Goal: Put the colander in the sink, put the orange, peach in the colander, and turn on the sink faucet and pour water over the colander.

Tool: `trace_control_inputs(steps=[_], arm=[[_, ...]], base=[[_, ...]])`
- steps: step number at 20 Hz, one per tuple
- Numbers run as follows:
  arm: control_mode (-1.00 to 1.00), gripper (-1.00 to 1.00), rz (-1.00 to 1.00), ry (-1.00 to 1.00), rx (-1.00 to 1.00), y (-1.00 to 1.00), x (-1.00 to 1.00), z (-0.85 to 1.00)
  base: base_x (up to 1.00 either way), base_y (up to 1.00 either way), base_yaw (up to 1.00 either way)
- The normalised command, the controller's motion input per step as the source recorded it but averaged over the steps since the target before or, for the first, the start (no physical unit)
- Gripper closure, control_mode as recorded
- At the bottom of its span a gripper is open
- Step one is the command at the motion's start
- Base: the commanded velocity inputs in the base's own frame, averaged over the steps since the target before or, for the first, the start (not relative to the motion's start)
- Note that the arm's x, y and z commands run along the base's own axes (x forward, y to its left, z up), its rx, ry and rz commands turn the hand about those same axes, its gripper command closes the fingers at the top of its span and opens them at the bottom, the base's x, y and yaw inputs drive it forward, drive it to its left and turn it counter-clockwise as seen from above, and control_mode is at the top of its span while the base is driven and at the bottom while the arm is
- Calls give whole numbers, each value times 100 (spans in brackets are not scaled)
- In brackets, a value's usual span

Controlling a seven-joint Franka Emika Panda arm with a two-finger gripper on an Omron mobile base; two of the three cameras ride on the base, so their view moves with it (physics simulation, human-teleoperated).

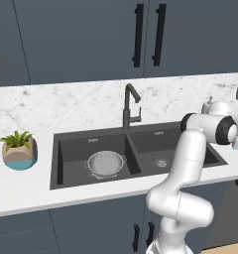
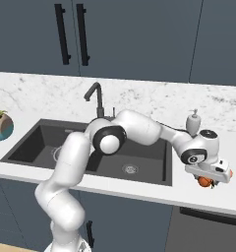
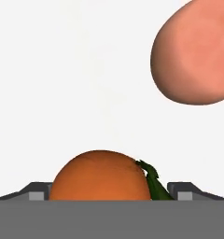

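The silver colander (image 1: 106, 163) sits in the left basin of the dark sink (image 1: 66, 144), and the gooseneck faucet (image 1: 130, 106) rises behind the divider with no water running. On the white counter right of the sink, my gripper (image 2: 208, 183) is down over the orange (image 2: 204, 182). In the hand view the orange (image 3: 100, 175), with its green leaf, lies between the two finger tips of my gripper (image 3: 111, 193). The jaws stand wide on either side of it. The pale pinkish peach (image 3: 198, 56) lies just beyond on the counter.
A white soap dispenser (image 2: 192, 122) stands on the counter behind my hand. A small potted plant (image 1: 19, 149) sits left of the sink. Dark cabinets hang above the marble backsplash. The right basin has a round drain (image 2: 130, 169).
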Motion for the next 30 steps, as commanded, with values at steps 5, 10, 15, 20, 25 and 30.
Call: trace_control_inputs(steps=[5,10,15,20,25,30], arm=[[-100,100,0,2,0,18,0,-28],[-100,100,4,-3,1,38,-13,13],[-100,100,11,-6,-1,81,-15,9],[-100,100,11,-17,-11,98,-24,9],[-100,100,8,-21,-16,100,-26,9],[-100,100,9,-2,-7,99,-23,27]], base=[[0,0,0],[0,0,0],[0,0,0],[0,0,0],[0,0,0],[0,0,0]])
